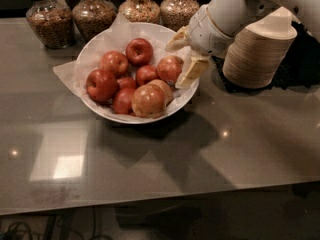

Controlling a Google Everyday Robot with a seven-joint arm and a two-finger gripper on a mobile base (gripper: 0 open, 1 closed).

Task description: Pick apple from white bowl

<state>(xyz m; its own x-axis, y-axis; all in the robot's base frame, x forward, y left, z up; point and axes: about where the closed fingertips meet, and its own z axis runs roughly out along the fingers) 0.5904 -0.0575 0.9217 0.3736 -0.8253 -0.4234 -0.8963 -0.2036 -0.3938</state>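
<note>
The white bowl, lined with crinkled white paper, stands on the grey table at the back centre and holds several apples. The red-orange apple lies at the bowl's right side. Darker red apples and a pale tan-yellow apple lie around it. My gripper comes in from the upper right and is open over the bowl's right rim. One finger is above the apple and the other is at its right. Neither visibly presses on it.
Several glass jars of grains stand in a row behind the bowl. A tall stack of tan paper bowls sits on a dark mat right of the gripper. The table's front edge runs across the bottom.
</note>
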